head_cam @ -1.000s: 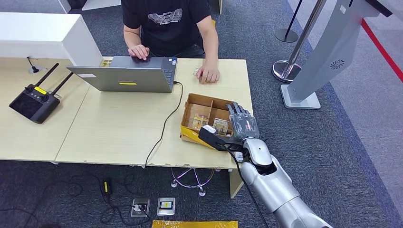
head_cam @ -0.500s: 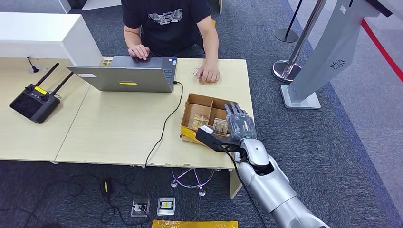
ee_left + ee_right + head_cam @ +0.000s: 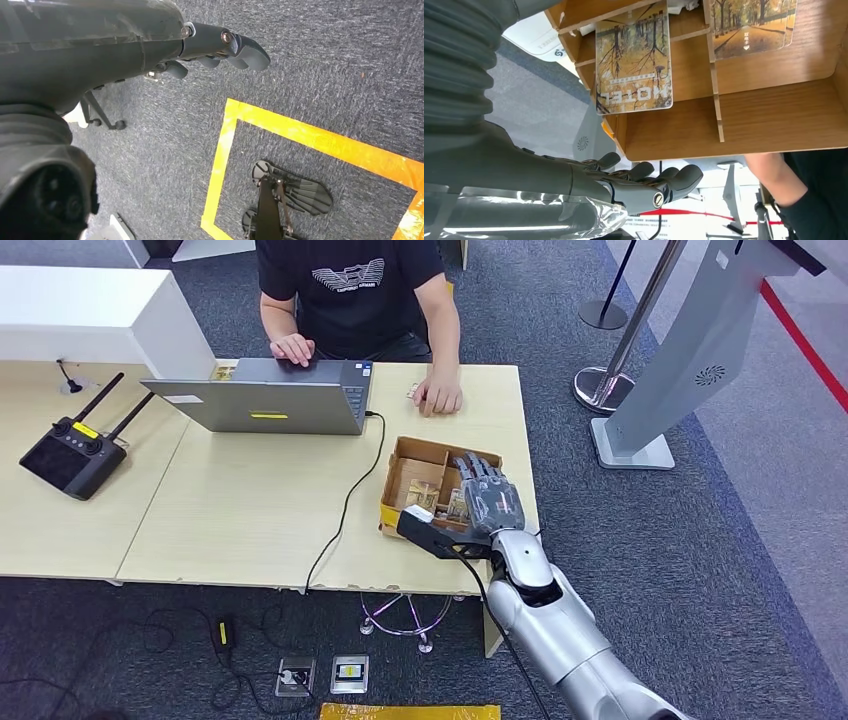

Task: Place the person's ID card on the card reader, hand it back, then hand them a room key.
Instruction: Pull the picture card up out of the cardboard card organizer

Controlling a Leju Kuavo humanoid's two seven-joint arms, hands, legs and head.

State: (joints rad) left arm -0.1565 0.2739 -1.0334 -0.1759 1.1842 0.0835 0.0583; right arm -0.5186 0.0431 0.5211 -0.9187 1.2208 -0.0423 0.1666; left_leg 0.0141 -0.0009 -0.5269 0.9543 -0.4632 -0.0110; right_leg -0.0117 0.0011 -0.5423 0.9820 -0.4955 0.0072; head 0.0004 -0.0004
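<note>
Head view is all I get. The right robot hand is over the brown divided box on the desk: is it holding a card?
Observer: No. In the right wrist view the right robot hand is empty, over the right part of the brown divided box.
Operator: What's inside?
Observer: A rectangular card printed with autumn trees and the word HOTEL leans in one compartment.
Operator: Left side?
Observer: In the left wrist view the left robot hand hangs above dark carpet marked with yellow floor tape, holding nothing.

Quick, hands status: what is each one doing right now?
Left hand: holds nothing, fingers loosely extended, down by the floor.
Right hand: open, empty, over the wooden card box.
</note>
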